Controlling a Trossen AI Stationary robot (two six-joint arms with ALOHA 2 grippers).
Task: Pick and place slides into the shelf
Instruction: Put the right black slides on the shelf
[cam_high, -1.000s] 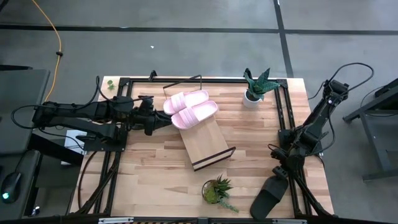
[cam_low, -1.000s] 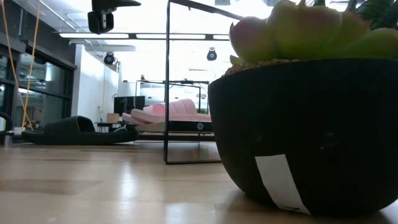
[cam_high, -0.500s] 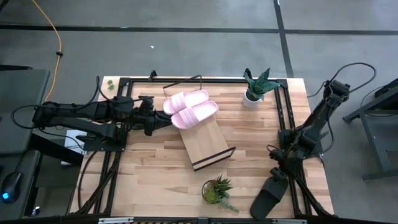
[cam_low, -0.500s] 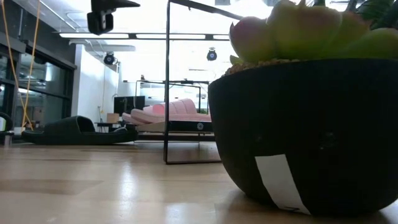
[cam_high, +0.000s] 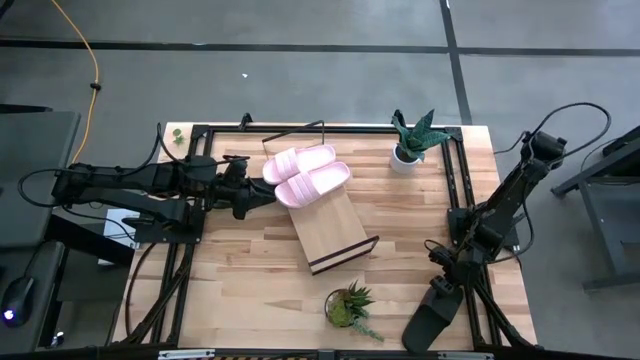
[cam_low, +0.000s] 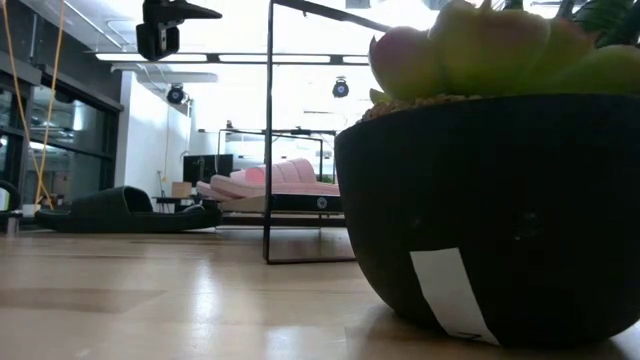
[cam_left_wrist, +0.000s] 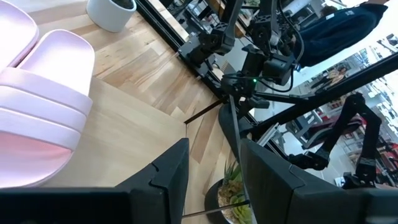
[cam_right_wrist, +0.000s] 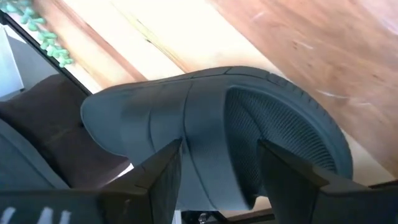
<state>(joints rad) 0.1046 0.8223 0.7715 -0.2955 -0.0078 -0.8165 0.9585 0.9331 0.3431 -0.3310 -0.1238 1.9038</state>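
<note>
Two pale pink slides (cam_high: 306, 175) lie side by side, soles down, on the far upper end of the slanted shelf (cam_high: 335, 235). A black slide (cam_high: 428, 320) lies sole down at the table's near right corner. It also shows far off in the low view (cam_low: 120, 210). My right gripper (cam_high: 441, 281) hangs open just above it. In its wrist view (cam_right_wrist: 219, 146) the two fingers stand over the wide strap (cam_right_wrist: 155, 118); I see no touch. My left gripper (cam_high: 262, 193) waits open and empty beside the pink slides (cam_left_wrist: 37, 106).
A spiky plant in a white pot (cam_high: 410, 147) stands at the far right. A succulent in a black pot (cam_high: 348, 305) stands near the front edge and fills the low view's right (cam_low: 490, 200). Black frame rails (cam_high: 462, 200) run along the table's sides.
My right gripper has sunk and moved a little toward the table's near edge, closing in on the black slide. Its fingers keep the same gap. The slides and the shelf lie as before.
</note>
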